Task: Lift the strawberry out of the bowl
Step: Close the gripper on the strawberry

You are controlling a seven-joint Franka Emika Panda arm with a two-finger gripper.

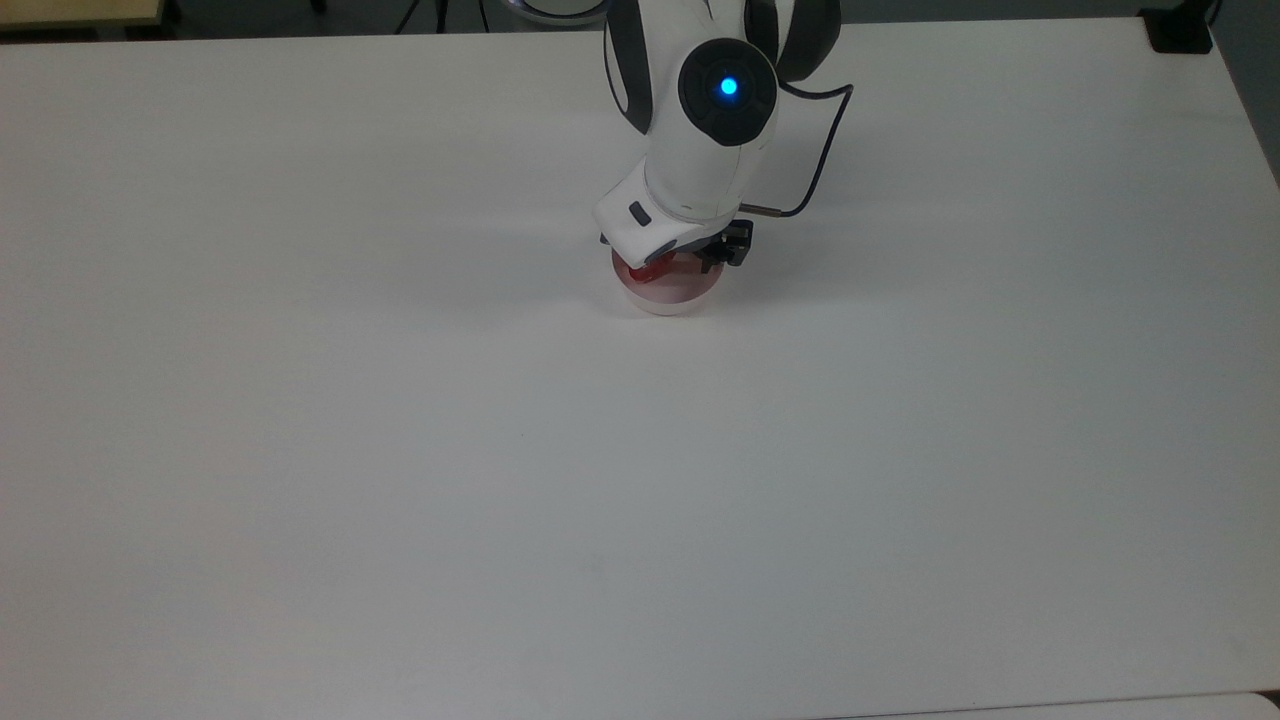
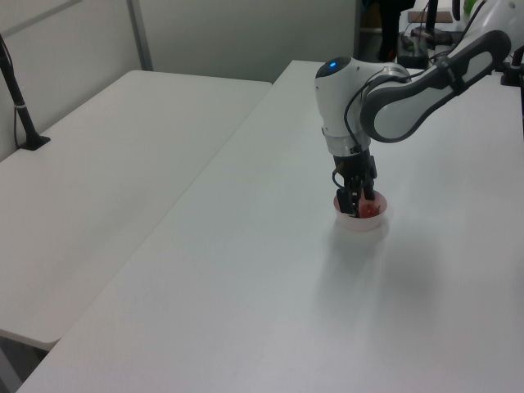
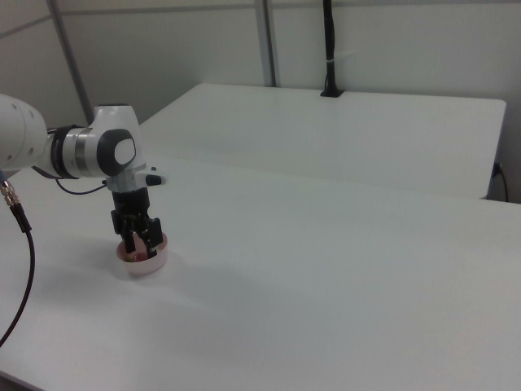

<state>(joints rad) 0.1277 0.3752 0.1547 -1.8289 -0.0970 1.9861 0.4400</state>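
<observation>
The pale pink bowl point(image 1: 672, 293) stands on the white table point(image 1: 640, 480) near its far middle. In it lies the red strawberry point(image 1: 645, 272), half hidden under the arm's white hand point(image 1: 655, 225) in the top view. In the left view my gripper point(image 2: 353, 206) reaches down into the bowl point(image 2: 360, 222), with the strawberry point(image 2: 371, 210) just to the right of the fingers. In the right view my gripper point(image 3: 141, 242) stands open, its dark fingers inside the bowl point(image 3: 146, 261) and something reddish low between them.
A black cable point(image 1: 818, 150) loops off the wrist. A second white table point(image 2: 106, 164) adjoins this one, with a black post point(image 2: 20, 102) clamped at its far edge. A dark object point(image 1: 1180, 30) sits at the top view's upper right corner.
</observation>
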